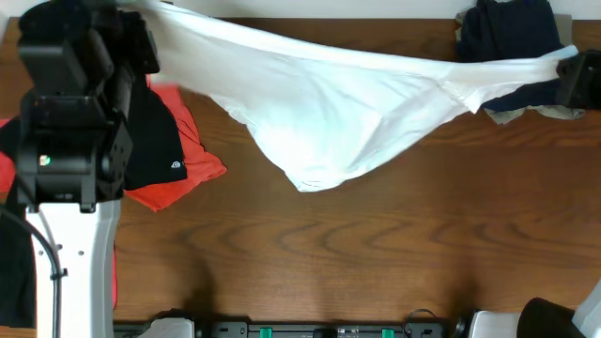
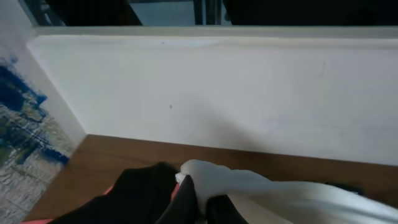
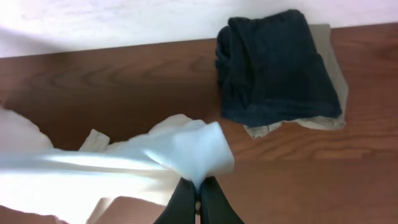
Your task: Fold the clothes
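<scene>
Two grippers, one shirt strung between them.

Overhead: white T-shirt (image 1: 329, 113) spans the far edge of the wooden table (image 1: 376, 253), raised at both ends. Its middle sags in a belly toward the table's centre; cannot tell whether the lowest fold touches the wood. The left end runs under the left arm (image 1: 75, 94) by the far left corner. Right gripper (image 1: 571, 73) has the other end at the right edge. Judgement: held taut to open the cloth out before laying it flat for a first fold. Black T-shirt (image 1: 155, 141) with a small white logo lies on an orange-red T-shirt (image 1: 192, 164) at the left edge, likely the unfolded pile. Dark blue folded garment (image 1: 507, 33) sits on beige cloth (image 1: 510, 115) at the far right corner, probably the finished stack.

Left wrist: left gripper (image 2: 186, 190) clamped tight on a bunched white corner, lifted over the wood close to the white wall (image 2: 249, 93).

Right wrist: fingers pressed together, pinching a gathered tip of the white shirt. The blue stack lies just beyond, apart from it.
</scene>
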`<act>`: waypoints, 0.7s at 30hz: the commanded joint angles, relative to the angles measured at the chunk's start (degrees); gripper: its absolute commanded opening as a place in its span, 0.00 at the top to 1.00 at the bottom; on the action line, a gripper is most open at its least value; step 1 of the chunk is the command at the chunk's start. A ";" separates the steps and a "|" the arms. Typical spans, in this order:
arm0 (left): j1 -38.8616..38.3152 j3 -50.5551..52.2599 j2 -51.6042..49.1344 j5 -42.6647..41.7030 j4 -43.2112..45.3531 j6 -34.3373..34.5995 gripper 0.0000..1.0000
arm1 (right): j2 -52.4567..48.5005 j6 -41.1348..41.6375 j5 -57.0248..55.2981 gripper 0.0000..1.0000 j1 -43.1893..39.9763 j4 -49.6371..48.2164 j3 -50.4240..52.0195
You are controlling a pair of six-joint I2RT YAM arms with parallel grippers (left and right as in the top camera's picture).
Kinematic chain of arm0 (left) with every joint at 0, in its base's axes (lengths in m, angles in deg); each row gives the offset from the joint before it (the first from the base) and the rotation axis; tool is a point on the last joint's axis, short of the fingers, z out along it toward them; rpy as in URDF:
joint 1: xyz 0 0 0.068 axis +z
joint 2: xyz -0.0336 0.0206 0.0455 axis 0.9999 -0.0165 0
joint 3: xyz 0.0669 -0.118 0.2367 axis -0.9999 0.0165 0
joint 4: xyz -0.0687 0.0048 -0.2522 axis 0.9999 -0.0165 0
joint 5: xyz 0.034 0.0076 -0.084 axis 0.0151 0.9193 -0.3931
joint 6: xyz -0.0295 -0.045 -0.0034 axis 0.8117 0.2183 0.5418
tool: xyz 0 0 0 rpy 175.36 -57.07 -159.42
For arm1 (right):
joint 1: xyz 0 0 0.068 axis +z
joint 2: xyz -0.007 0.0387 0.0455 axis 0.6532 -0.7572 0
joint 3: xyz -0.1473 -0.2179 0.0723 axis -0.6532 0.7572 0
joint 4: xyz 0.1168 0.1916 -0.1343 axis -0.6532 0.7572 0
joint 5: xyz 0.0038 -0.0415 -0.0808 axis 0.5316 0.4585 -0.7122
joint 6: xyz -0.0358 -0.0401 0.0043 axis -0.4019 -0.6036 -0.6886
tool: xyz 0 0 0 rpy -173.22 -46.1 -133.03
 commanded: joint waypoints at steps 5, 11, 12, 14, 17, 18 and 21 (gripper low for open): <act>0.83 -1.03 -1.16 1.99 -1.44 -0.04 0.94 | -3.74 0.63 0.02 0.99 -0.76 3.72 -0.22; 0.76 -1.03 -4.70 0.96 -7.32 0.85 0.94 | -9.81 0.35 0.02 0.99 3.17 9.25 0.13; 0.76 -1.03 -5.55 0.26 -8.72 0.83 0.94 | -11.17 -0.09 0.00 0.99 4.37 10.05 0.46; 0.76 -1.03 -7.41 -1.68 -11.52 0.83 0.94 | -13.88 -0.48 -0.33 0.99 6.84 11.17 1.53; 0.76 -1.03 -10.40 -3.06 -15.04 0.83 0.94 | -17.27 -0.44 -1.09 0.99 9.99 12.02 4.28; 0.76 -0.98 -11.80 -3.06 -16.41 0.83 0.94 | -18.60 -0.44 -1.66 0.99 11.19 12.39 5.92; 0.76 -0.98 -14.43 -3.02 -18.21 0.79 0.94 | -20.37 -0.44 -1.81 0.99 13.14 13.25 10.36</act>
